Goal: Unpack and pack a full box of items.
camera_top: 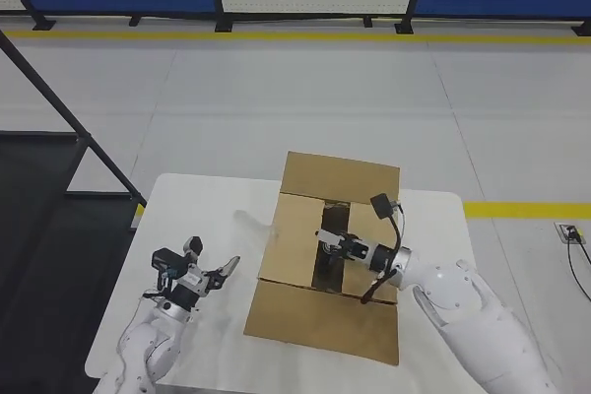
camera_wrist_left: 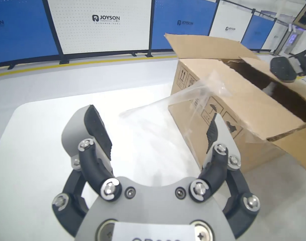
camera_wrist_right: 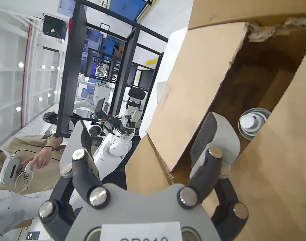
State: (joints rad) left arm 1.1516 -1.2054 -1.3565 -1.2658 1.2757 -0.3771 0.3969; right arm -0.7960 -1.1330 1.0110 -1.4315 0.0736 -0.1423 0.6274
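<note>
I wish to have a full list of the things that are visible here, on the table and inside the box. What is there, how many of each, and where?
Table: one, white, under everything.
Cardboard box: one, brown, on the table, top flaps partly open.
Clear plastic film: one piece, transparent, on the table against the box's side.
Round container: one, white top, deep inside the box; what kind, I cannot tell.
Left gripper: one, grey and black, open, above the table beside the box.
Right gripper: one, grey and black, open, over the box's opening.
</note>
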